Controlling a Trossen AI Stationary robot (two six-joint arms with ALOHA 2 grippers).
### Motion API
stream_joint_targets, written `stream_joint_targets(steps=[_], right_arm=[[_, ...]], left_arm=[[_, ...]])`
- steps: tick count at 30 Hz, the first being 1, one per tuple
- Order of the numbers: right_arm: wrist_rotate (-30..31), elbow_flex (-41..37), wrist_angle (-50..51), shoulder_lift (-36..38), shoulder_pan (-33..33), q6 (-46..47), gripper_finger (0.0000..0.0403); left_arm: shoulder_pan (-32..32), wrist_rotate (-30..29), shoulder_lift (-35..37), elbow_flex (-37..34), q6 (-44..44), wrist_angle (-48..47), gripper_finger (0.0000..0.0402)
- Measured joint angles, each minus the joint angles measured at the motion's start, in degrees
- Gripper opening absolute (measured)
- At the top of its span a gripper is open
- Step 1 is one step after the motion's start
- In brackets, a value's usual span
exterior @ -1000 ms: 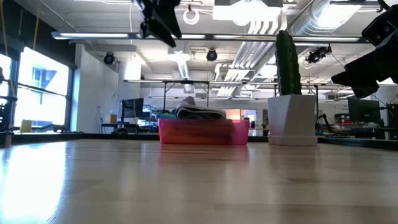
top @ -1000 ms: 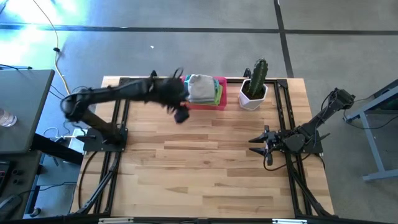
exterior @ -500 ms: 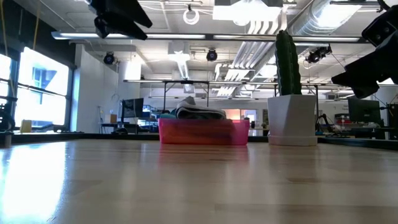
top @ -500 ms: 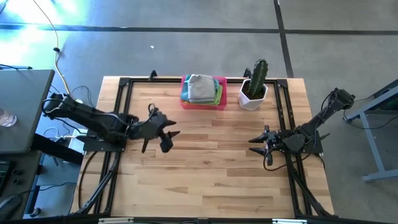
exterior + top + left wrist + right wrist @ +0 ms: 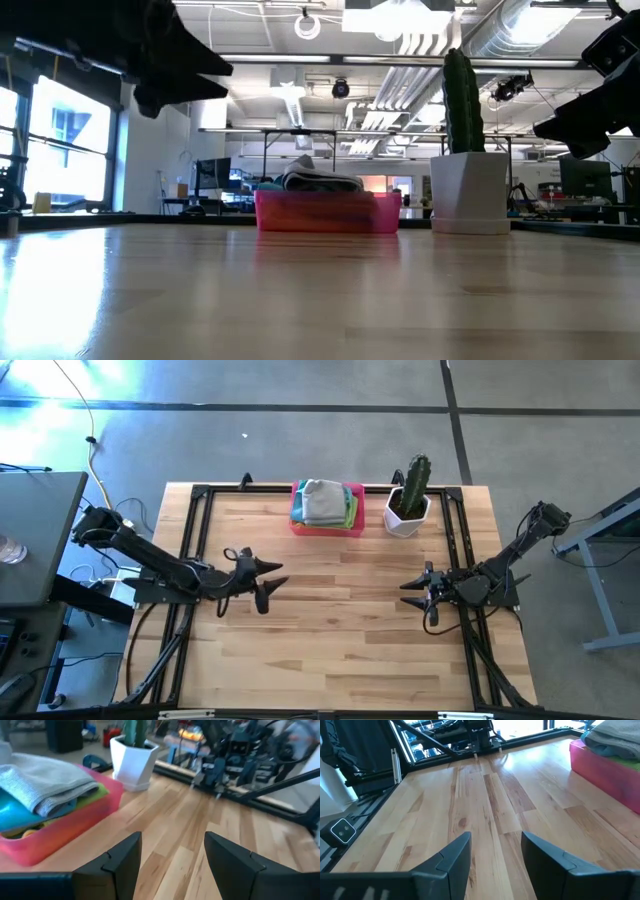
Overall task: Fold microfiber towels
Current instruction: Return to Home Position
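Observation:
The microfiber towels (image 5: 323,502) lie folded in a stack inside a pink tray (image 5: 328,529) at the table's far edge, a grey one (image 5: 47,779) on top with blue and green ones under it. My left gripper (image 5: 271,582) hovers open over the table's left half, near of the tray, pointing toward the right edge with nothing between its fingers. My right gripper (image 5: 410,598) hovers open at the right side, pointing toward the left edge, also with nothing in it. In the wrist views both grippers (image 5: 172,865) (image 5: 495,857) show only bare wood between their fingers.
A cactus in a white pot (image 5: 408,502) stands right of the tray at the far edge. Black frame rails (image 5: 196,540) run along the table's left, right and far sides. Bare wooden tabletop (image 5: 340,620) lies between the two grippers and toward the near edge.
My left gripper has drawn back from beside the tray toward the table's left and near edges and has come down. It has tipped from pointing steeply down to nearly level. The towels in the tray have stayed as they were.

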State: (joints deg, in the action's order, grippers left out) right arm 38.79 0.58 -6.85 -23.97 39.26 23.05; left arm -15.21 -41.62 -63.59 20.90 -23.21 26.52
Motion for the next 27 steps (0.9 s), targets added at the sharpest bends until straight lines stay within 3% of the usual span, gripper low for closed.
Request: stream_joint_targets(steps=[6,27], right_arm=[[-0.01,0.0,0.0,0.0,0.01,-0.08,0.0165],[-0.01,0.0,0.22,-0.02,0.0,-0.01,0.0165]], left_arm=[[-0.67,0.49,0.0,-7.25,5.7,15.4,0.0207],[-1.83,-2.75,-0.08,-20.36,3.46,31.61,0.0207]])
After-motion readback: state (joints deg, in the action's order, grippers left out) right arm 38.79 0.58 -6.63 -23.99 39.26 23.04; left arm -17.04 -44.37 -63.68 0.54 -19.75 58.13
